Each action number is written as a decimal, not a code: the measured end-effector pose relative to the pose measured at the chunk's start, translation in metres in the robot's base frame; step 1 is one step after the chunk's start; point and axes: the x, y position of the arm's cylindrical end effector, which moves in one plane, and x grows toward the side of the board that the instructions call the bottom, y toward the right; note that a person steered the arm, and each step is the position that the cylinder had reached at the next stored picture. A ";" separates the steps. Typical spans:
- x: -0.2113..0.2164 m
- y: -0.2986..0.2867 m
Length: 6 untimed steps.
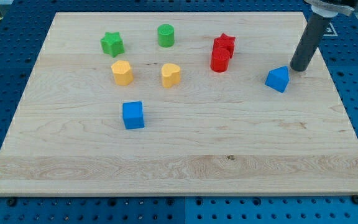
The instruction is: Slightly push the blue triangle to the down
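The blue triangle (278,79) lies on the wooden board (179,149) at the view's right. My tip (299,68) rests on the board just to the upper right of the blue triangle, a small gap apart from it. The dark rod rises from there to the view's top right corner.
A blue cube (133,115) sits left of centre. A yellow block (122,72) and a yellow heart-like block (171,74) lie above it. A green star (112,43) and a green cylinder (166,35) are near the top. A red star (225,43) touches a red cylinder (220,60).
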 end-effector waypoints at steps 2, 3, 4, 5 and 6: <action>0.010 0.000; 0.029 0.000; 0.031 0.000; 0.019 -0.016; -0.006 -0.017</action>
